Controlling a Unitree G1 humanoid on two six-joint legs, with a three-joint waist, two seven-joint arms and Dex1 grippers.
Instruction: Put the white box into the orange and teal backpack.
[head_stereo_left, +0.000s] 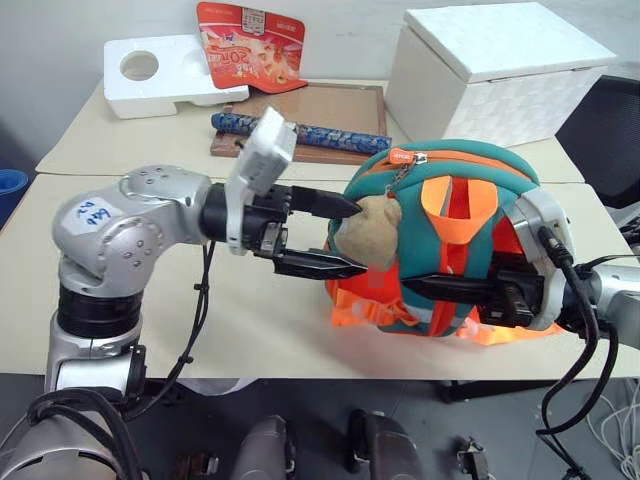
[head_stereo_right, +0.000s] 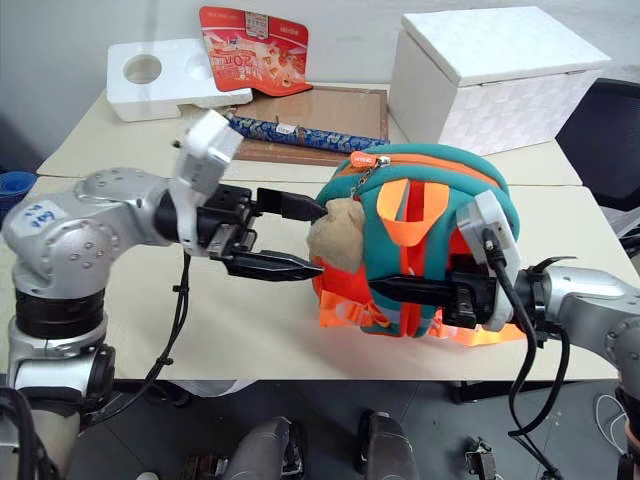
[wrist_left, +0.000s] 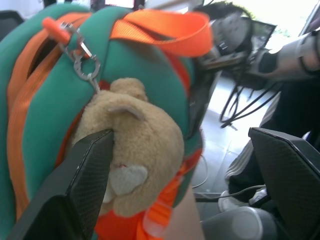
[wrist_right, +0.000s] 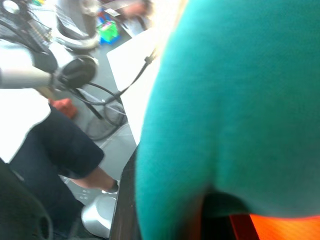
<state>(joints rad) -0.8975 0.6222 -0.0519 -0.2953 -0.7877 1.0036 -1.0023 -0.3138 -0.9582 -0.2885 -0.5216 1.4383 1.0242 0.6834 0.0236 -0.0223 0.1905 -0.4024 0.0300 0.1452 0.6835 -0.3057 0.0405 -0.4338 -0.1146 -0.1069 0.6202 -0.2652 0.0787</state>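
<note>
The orange and teal backpack (head_stereo_left: 455, 165) stands upright on the table, right of centre, with a tan plush toy (head_stereo_left: 375, 235) hanging from its zipper ring. My left gripper (head_stereo_left: 360, 238) is open and points at the backpack from the left, one black finger above the toy's edge and one below. Seen from the left wrist, the plush toy (wrist_left: 140, 150) sits between the spread fingers (wrist_left: 85, 175), close to one of them. My right gripper (head_stereo_left: 425, 288) reaches in from the right, shut on the backpack's lower front fabric. The white box is in view at the back right of the table.
At the back of the table (head_stereo_left: 260, 320) stand a big white lidded cube (head_stereo_left: 495, 70), a white styrofoam block (head_stereo_left: 160, 72) and a red snack packet (head_stereo_left: 248, 45). A brown board (head_stereo_left: 320, 110) with a blue patterned tube (head_stereo_left: 300, 132) lies behind the left gripper.
</note>
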